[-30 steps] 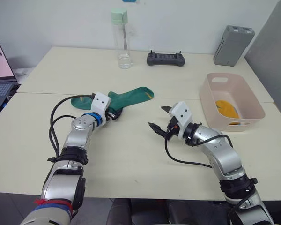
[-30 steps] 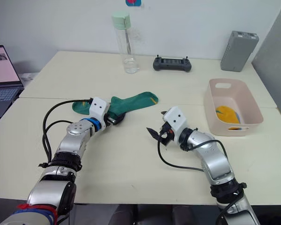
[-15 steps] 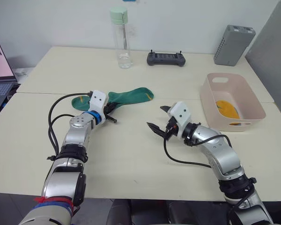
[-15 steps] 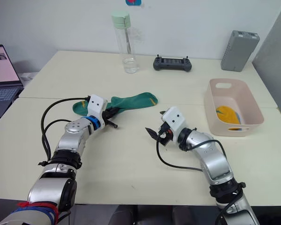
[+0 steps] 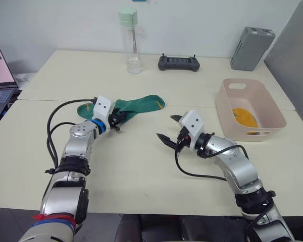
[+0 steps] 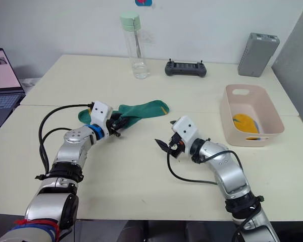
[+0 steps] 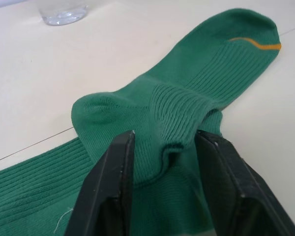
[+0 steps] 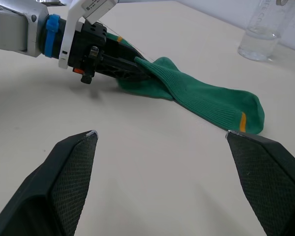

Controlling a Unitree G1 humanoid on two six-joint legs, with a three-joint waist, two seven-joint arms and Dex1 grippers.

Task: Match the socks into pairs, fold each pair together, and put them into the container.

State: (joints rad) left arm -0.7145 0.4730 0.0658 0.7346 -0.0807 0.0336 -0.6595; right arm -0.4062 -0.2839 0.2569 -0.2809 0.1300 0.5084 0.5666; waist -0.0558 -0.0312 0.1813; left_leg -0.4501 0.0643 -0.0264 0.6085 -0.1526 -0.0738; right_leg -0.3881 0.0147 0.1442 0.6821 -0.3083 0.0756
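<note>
A dark green sock (image 5: 141,104) with a yellow toe mark lies across the table's middle, another green sock's toe end (image 5: 85,107) reaching left past my left wrist. My left gripper (image 5: 118,120) is partly open around a bunched fold of it, and the ridge of fabric (image 7: 179,123) lies between the two fingers (image 7: 108,191). The green layers are two socks. My right gripper (image 5: 167,127) hovers open to the right of the socks, with nothing in it. At the right stands the pale pink container (image 5: 275,109), with a mustard yellow sock (image 5: 244,117) inside.
A clear bottle with a green cap (image 5: 132,40), a black controller (image 5: 179,62) and a grey ribbed box (image 5: 251,48) stand along the table's far side. A laptop (image 5: 0,75) sits at the far left. Bare tabletop lies in front of both grippers.
My left gripper has gathered the sock's fabric into a raised fold. The right gripper has edged slightly left, still open.
</note>
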